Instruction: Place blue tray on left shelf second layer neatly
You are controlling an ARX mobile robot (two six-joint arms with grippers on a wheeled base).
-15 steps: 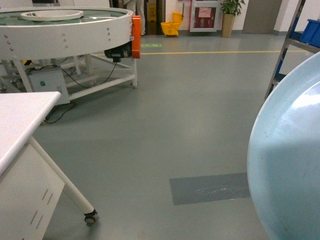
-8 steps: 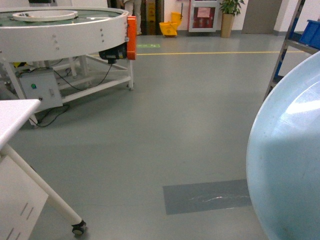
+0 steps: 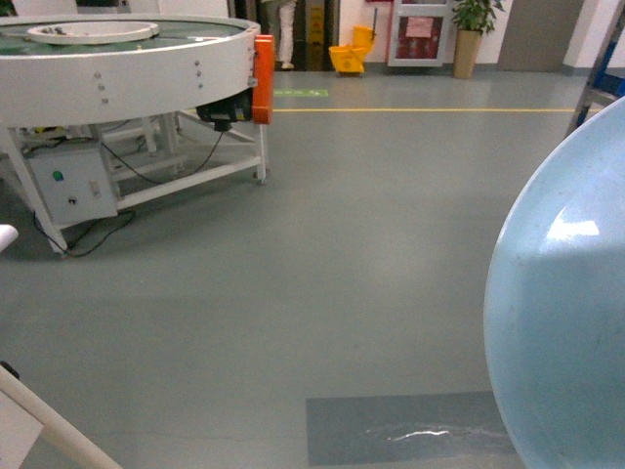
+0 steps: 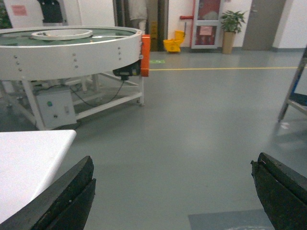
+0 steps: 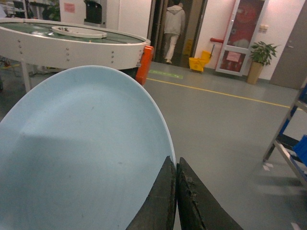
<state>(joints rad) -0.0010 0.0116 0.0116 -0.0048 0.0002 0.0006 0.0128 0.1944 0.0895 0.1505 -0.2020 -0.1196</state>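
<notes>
Grey floor (image 3: 371,244) with darker patch (image 3: 410,428), perhaps wet, well in front of round white conveyor table (image 3: 127,59).

Blue tray (image 3: 571,322) near right, round conveyor table (image 3: 127,59) far left, mop bucket (image 3: 350,57) behind.

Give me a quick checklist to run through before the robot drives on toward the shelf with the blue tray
1. Grip on the blue tray: ok, right gripper is shut on its rim.
2. Left gripper: ok, open and empty, its fingers spread wide.
3. Shelf located: ok, its steel posts show to the right, off across the floor.
4. Second layer free for the tray: cannot tell, only the lower posts and a bit of blue crate show.
5. Floor ahead: ok, bare apart from a darker patch.
6. White table clearance: cannot tell, its corner sits close beside the left gripper.
</notes>
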